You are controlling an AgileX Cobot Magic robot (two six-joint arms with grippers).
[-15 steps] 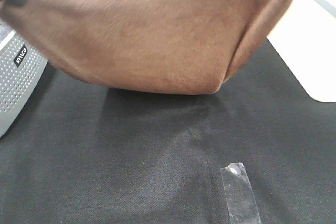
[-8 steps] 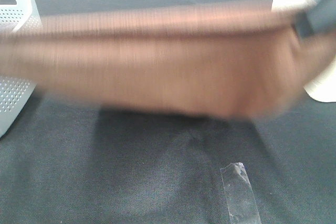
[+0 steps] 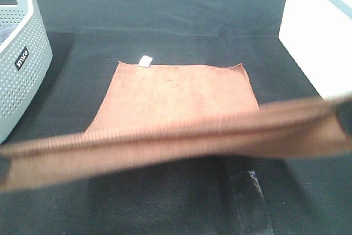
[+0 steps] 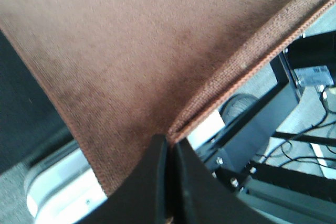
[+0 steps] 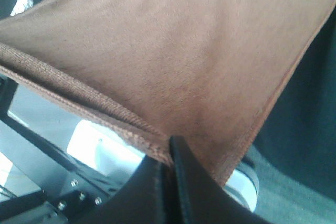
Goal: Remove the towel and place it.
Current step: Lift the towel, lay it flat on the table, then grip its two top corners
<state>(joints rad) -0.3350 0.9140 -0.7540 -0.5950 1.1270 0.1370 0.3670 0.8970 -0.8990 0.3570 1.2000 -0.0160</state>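
Towel [image 3: 176, 97] lies half spread on the table [image 3: 165, 9], near edge stretched taut between jaws clenched on its corners, so it lands flat.

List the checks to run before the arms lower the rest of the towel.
1. Grip of left tool on the towel edge: ok, shut on it.
2. Grip of right tool on the towel edge: ok, shut on it.
3. Far part of towel flat on the black table cloth: ok.
4. Held edge stretched between both tools: ok.
5. Held edge apart from the perforated basket: cannot tell, blurred.
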